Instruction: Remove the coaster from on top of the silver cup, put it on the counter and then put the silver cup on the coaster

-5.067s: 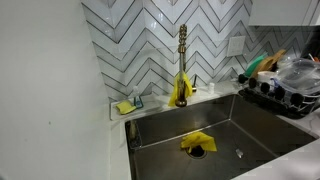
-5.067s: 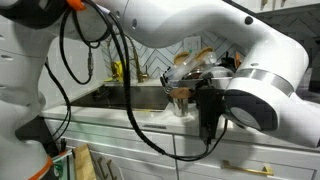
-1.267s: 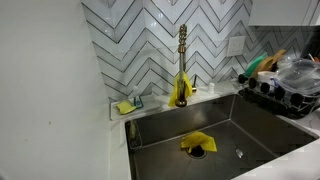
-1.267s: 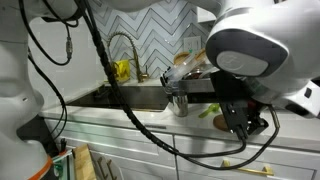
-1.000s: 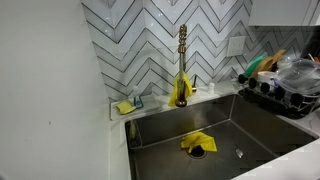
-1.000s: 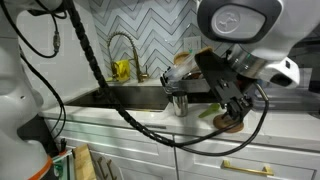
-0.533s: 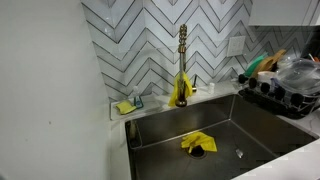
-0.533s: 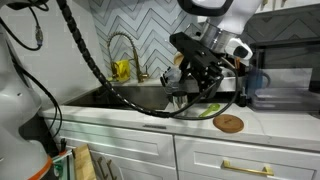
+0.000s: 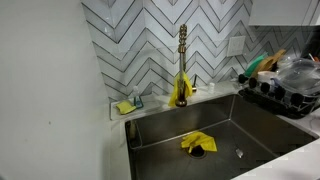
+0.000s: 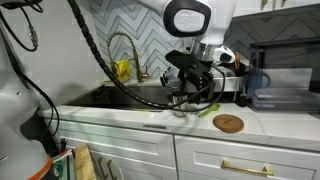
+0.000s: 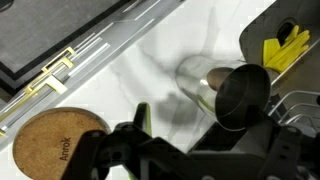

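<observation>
The round cork coaster lies flat on the white counter, to the right of the sink; in the wrist view the coaster is at the lower left. The silver cup stands upright on the counter by the sink's edge, partly hidden behind the arm. From above, the cup shows its dark mouth with nothing on top. My gripper hovers just above the cup. In the wrist view the gripper is open and empty, the cup just beyond its fingers.
A sink with a yellow rubber glove at its drain lies beside the cup. A brass faucet and a sponge holder stand behind it. A loaded dish rack sits at one side. A dark appliance stands beyond the coaster.
The gripper has turned, staying almost in place over the silver cup. The jaws have opened wider.
</observation>
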`<state>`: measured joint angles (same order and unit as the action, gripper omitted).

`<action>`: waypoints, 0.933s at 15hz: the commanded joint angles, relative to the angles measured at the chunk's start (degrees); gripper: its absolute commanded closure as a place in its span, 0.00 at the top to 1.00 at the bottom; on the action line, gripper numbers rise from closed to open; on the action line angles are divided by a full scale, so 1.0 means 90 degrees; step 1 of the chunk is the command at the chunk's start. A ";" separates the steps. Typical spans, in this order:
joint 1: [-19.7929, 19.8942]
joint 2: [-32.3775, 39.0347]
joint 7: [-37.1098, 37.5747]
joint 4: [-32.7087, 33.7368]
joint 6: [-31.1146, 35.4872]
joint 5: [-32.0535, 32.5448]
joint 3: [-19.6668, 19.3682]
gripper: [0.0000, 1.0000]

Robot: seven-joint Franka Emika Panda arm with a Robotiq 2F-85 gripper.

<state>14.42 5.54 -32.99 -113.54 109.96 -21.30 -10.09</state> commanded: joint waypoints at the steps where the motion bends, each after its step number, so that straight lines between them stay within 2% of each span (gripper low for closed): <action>1: -0.0078 -0.0271 -0.0163 -0.0609 0.0630 -0.0134 0.0035 0.91; 2: -0.0086 -0.0282 -0.0171 -0.0673 0.0720 -0.0138 0.0047 0.73; 9: -0.0062 -0.0328 -0.0303 -0.0811 0.0807 -0.0169 0.0021 0.18; 12: -0.0048 -0.0349 -0.0298 -0.0759 0.0701 -0.0131 -0.0008 0.00; 14: -0.0031 -0.0367 -0.0258 -0.0715 0.0617 -0.0053 -0.0040 0.00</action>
<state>13.99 3.91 -34.30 -118.73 116.15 -21.66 -9.73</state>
